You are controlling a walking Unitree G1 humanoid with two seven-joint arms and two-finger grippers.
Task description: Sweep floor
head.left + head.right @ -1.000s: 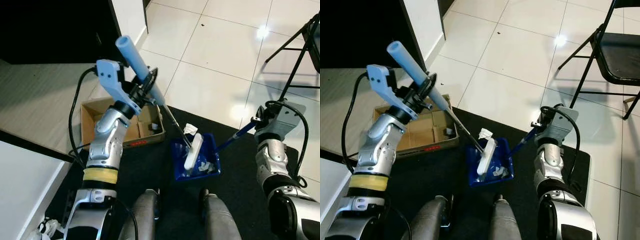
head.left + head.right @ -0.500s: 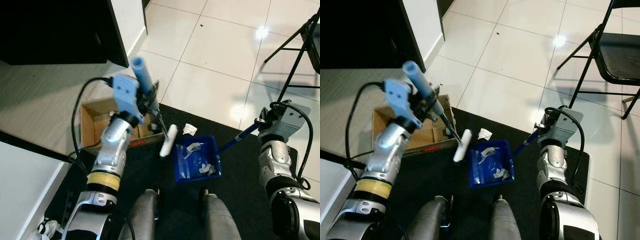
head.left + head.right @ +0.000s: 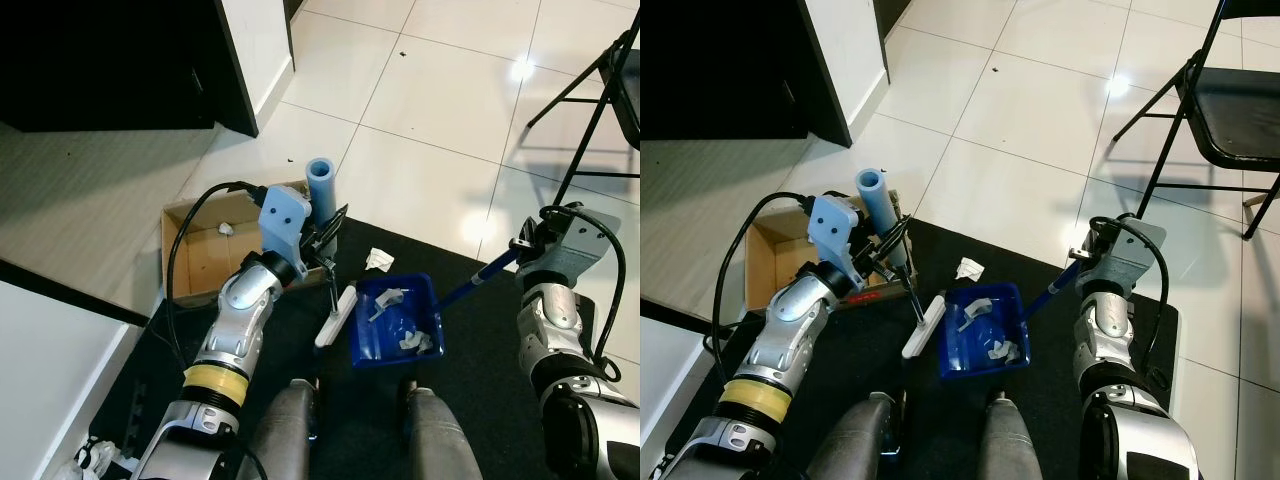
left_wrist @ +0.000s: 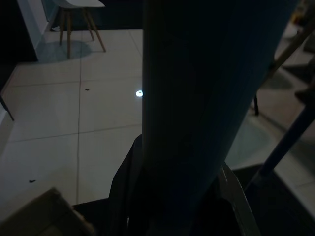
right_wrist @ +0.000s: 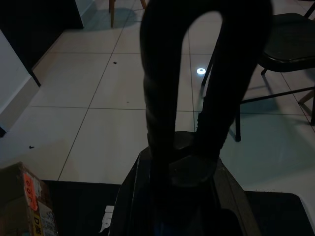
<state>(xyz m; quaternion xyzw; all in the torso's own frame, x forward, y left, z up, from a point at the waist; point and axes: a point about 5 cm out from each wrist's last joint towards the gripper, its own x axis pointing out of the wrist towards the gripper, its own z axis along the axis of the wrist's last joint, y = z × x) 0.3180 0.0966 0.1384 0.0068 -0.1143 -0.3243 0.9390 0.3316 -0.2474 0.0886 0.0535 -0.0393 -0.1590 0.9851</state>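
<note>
My left gripper (image 3: 322,232) is shut on the light blue handle (image 3: 321,190) of a brush, which stands nearly upright. Its thin rod runs down to the white brush head (image 3: 335,316), lying on the black mat (image 3: 480,345) just left of the blue dustpan (image 3: 372,342). Several white paper scraps lie in the pan. My right gripper (image 3: 522,252) is shut on the pan's long blue handle (image 3: 475,280). One crumpled white scrap (image 3: 378,258) lies on the mat just beyond the pan. In the left wrist view the handle (image 4: 197,98) looms dark between the fingers.
An open cardboard box (image 3: 205,255) sits on the floor left of the brush. A black cabinet (image 3: 110,60) stands at the far left. A black folding chair (image 3: 1230,100) is on the white tiles at the far right. My own legs (image 3: 290,430) show at the bottom.
My left arm has drawn the brush out of the dustpan to the left and lowered it; the head now rests on the mat beside the pan. The right gripper has hardly moved.
</note>
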